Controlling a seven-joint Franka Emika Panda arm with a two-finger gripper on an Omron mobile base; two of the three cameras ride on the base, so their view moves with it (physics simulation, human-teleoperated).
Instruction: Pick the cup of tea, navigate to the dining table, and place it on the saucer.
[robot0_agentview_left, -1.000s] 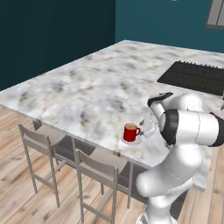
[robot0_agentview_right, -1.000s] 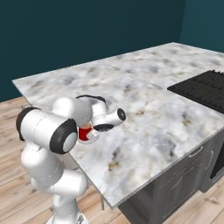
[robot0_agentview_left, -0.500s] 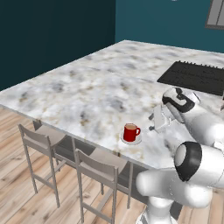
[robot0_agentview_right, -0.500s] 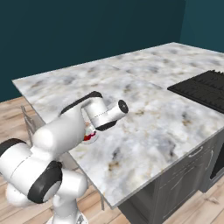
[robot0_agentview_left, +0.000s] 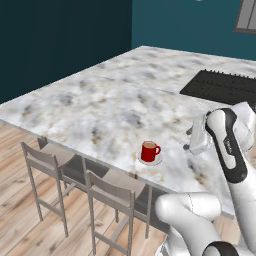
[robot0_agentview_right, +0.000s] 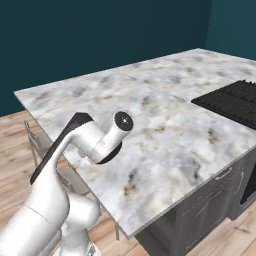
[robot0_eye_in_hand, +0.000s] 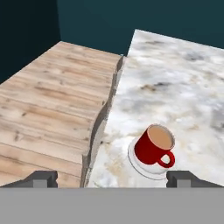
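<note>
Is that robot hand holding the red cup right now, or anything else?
Nothing is held. The end effector is open and clear of the cup of tea, which stands on the saucer on the dining table.

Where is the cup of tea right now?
The cup of tea stands on the saucer near the dining table's stool-side edge in the left base view, apart from the open gripper, which the hand view shows drawn back from it.

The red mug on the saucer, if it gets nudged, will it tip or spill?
The red mug looks squat and upright, so tipping seems unlikely. Tea sits near its rim, so a jolt could slosh it. It might slide on the smooth saucer.
</note>
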